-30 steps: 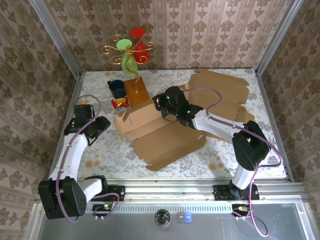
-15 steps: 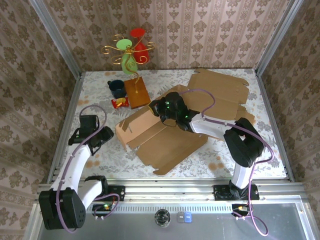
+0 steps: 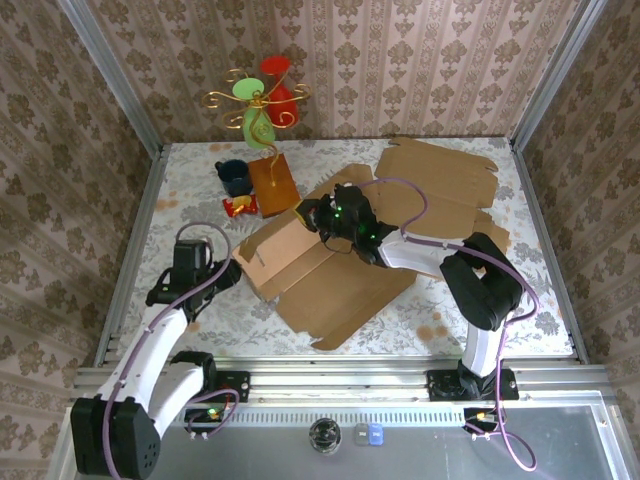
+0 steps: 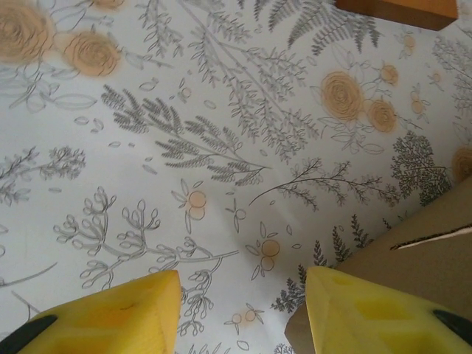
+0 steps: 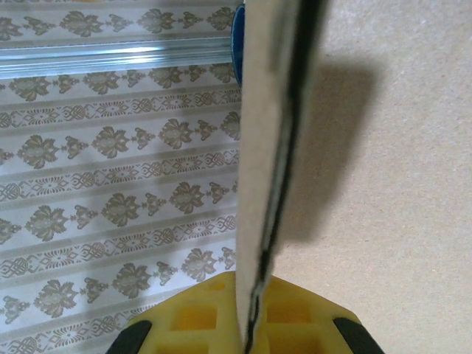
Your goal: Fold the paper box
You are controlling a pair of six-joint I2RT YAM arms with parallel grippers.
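Observation:
The paper box [image 3: 330, 275] is a brown cardboard sheet, partly folded, in the middle of the table. One long panel [image 3: 285, 240] stands raised along its far left side. My right gripper [image 3: 312, 214] is shut on the top edge of that panel. In the right wrist view the panel's edge [image 5: 269, 147] runs upright between the yellow fingers [image 5: 184, 321] of that gripper [image 5: 251, 328]. My left gripper [image 3: 226, 272] is open just left of the box's left corner. In the left wrist view that gripper [image 4: 243, 310] has bare tablecloth in its gap, and the cardboard corner [image 4: 428, 243] lies by its right finger [image 4: 369, 310].
A second flat cardboard sheet [image 3: 445, 185] lies at the back right. At the back left stand a gold wire stand on a wooden base [image 3: 272, 180], a dark blue cup [image 3: 234, 176] and a small red and yellow item [image 3: 240, 206]. Patterned walls close three sides.
My left gripper has moved right and nearer, up to the box's left corner. The right gripper has kept its hold and shifted the raised panel and the box slightly left.

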